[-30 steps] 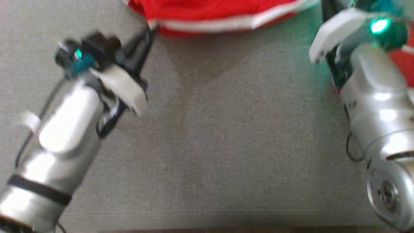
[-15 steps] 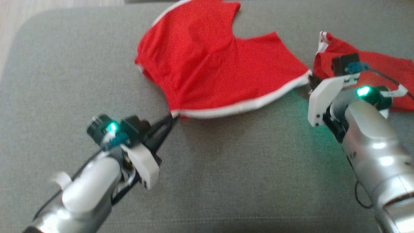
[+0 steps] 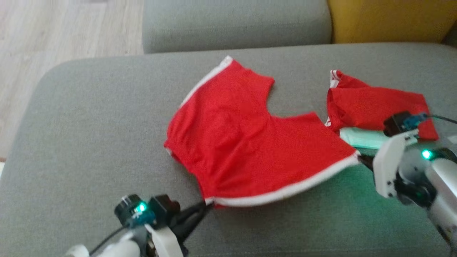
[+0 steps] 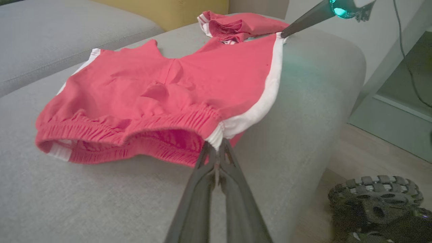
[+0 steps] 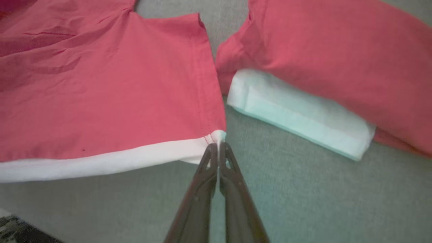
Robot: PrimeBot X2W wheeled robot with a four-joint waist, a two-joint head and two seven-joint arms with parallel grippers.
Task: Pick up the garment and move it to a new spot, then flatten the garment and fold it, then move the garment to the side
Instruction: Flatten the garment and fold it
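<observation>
The camera has tilted up. Left fingers (image 4: 206, 165) and right fingers (image 5: 211, 159) stay pinched shut on the white-trimmed corners of the red shorts (image 3: 250, 142), spread flat between them.

A home living room, shown by a grey sofa (image 3: 89, 107), yellow cushion (image 3: 385, 19) and pale wooden floor (image 3: 53, 32).

Right wrist view: red shorts (image 5: 101, 84) ran off left edge | pale folded cloth (image 3: 358, 140) lay half buried under second red garment (image 3: 375, 105) near right edge of sofa (image 3: 89, 125) | dark treaded object (image 4: 374, 202), cropped at bottom, went unidentified.
</observation>
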